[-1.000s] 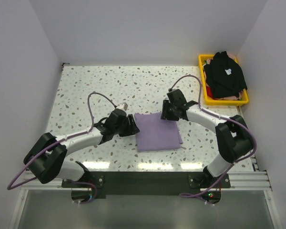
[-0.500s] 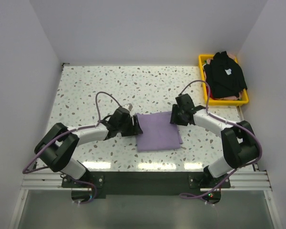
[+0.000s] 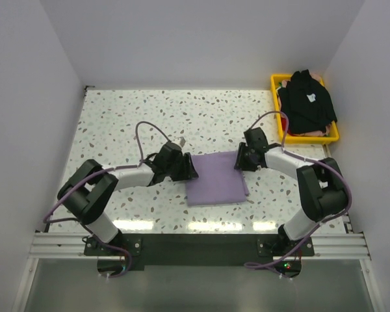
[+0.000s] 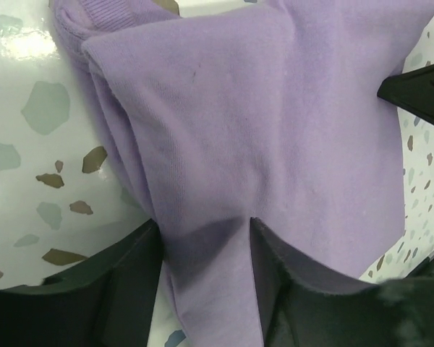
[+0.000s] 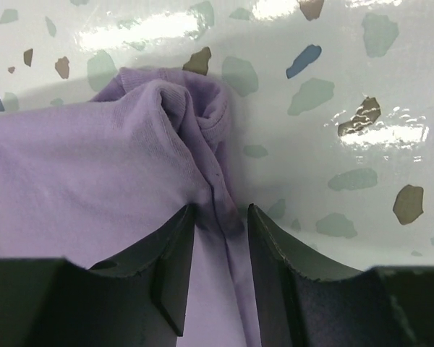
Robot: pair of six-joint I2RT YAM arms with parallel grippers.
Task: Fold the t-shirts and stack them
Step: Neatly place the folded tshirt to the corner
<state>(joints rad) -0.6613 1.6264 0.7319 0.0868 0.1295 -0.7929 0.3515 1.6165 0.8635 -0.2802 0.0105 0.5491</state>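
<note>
Overhead view with two wrist insets, read from the arm bases outward. Nearest lies the lavender t-shirt (image 3: 216, 181), folded to a compact rectangle on the speckled surface (image 3: 117, 123) between the two arms. The left pincer (image 3: 190, 171) meets its far left corner; the left wrist inset shows the jaws at a moderate gap, packed with layered purple cloth, so it is judged to be still closing on the shirt. The right pincer (image 3: 238, 161) meets the far right corner; its inset shows narrow jaws with a bunched, creased fold lying between them. Farthest, at the right rear corner, the yellow basket (image 3: 309, 138) holds the black t-shirt (image 3: 305, 104), crumpled, its small white chest mark facing up.

Progress, as judged: the lavender shirt appears largely folded, with neither far corner yet in hand for a further fold or a final tidy. The black shirt is not yet folded, and no stack has been begun, so well over half of the task remains.

Count: two arms, two pincers, one lavender shirt, one black shirt, one basket. Red and pale cloth shows beneath the black shirt; how many garments that makes cannot be told
</note>
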